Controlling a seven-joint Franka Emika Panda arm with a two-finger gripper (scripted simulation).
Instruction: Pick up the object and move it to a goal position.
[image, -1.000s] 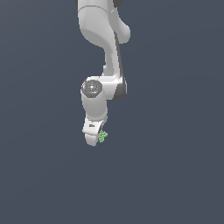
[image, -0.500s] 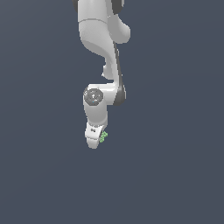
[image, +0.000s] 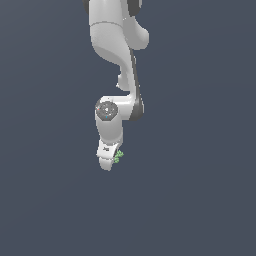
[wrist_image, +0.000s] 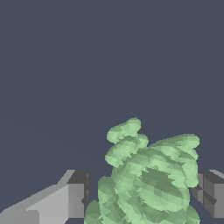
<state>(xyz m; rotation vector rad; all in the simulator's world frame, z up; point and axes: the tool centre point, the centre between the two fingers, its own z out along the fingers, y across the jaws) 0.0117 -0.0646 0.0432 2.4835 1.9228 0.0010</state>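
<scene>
The object (image: 118, 156) is a tiny light-green knobbly cluster sticking out beside the tip of the white gripper (image: 109, 163) in the exterior view. In the wrist view the object (wrist_image: 148, 175) fills most of the space between the two grey fingers (wrist_image: 75, 199), with a gap at the left one, so the gripper (wrist_image: 142, 194) is still open around it. The arm hangs down from above with the hand pointing downward. No goal marker shows in either view.
Only a plain dark grey-blue background surrounds the arm (image: 112, 40) in both views. No other objects, edges or containers are in sight.
The arm's lower joint and the hand have sunk slightly and shifted a little toward the exterior view's right. The green object stays in its place, not yet held.
</scene>
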